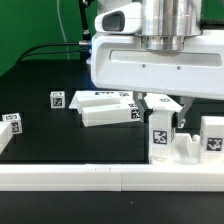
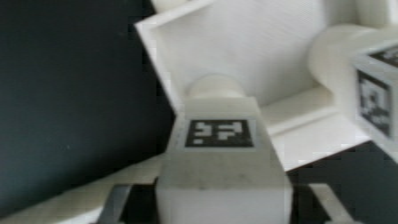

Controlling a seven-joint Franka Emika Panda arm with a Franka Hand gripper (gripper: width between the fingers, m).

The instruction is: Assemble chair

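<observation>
Here, black table (image 1: pixel 40 75), green backdrop (image 1: pixel 30 20), chair part (image 1: pixel 159 136)

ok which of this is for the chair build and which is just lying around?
Job:
upright tagged piece
tagged frame part beside it
boxy tagged part
small tagged block
tagged piece at exterior view's left edge

Lying about:
long plain white rail
black cable

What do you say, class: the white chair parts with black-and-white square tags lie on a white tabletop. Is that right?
Not quite. The tabletop is black, not white, as the exterior view shows. The rest stands: the chair parts are white and carry black-and-white square tags.
</observation>
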